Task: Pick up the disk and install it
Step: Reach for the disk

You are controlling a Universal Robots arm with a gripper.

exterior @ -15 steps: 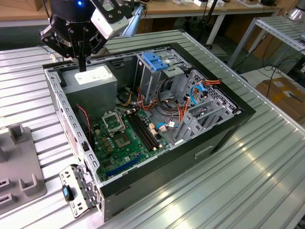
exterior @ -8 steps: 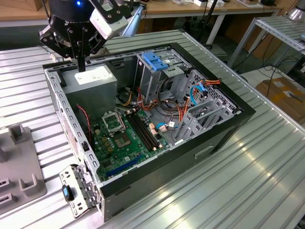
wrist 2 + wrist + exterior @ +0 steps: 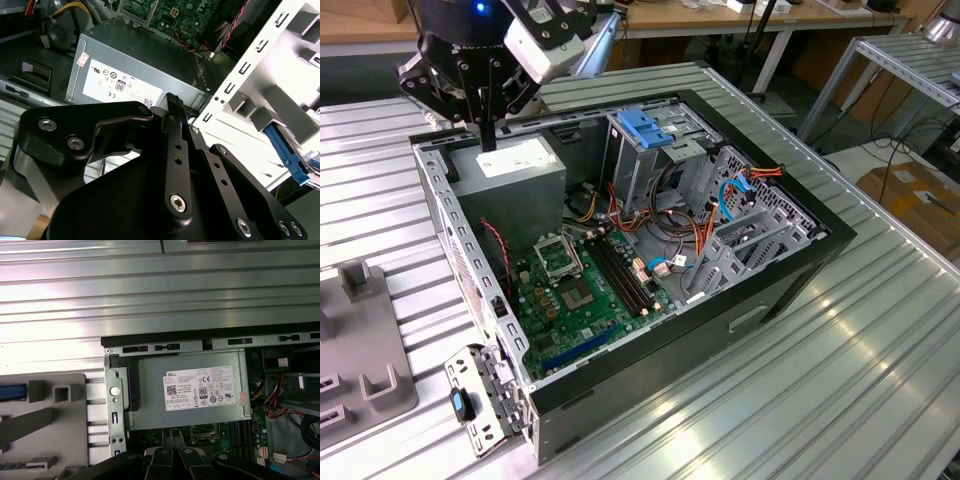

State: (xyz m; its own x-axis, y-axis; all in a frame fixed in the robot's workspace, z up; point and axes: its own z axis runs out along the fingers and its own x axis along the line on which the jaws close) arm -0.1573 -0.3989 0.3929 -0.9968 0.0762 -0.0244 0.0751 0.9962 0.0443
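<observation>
Hanging over one corner of the open computer case point(image 3: 800, 262), the gripper point(image 3: 488, 140) points straight down. Its two black fingers point(image 3: 168, 437) lie closed against each other, and nothing is held between them.

Directly below the fingertips sits the grey power box point(image 3: 195, 390), with its white label facing up. The fingertips are just above the top face of this box. Whether they touch it cannot be told.

On the inner side of the power box, the green circuit board point(image 3: 570, 290) lies flat on the case floor. Red, orange and blue cables point(image 3: 705, 235) run beside it. Farther across the case stands the metal cage point(image 3: 655, 150) with a blue plastic top, well apart from the gripper.

Outside the case, off to one side of the gripper, a grey holder point(image 3: 55, 415) rests on the ribbed metal table point(image 3: 860, 380). The disk point(image 3: 11, 391) sits in this holder. A blue carrier edge is visible in the first wrist view; the drive body cannot be made out. The disk is well apart from the gripper, with the case wall point(image 3: 116, 405) between them.
</observation>
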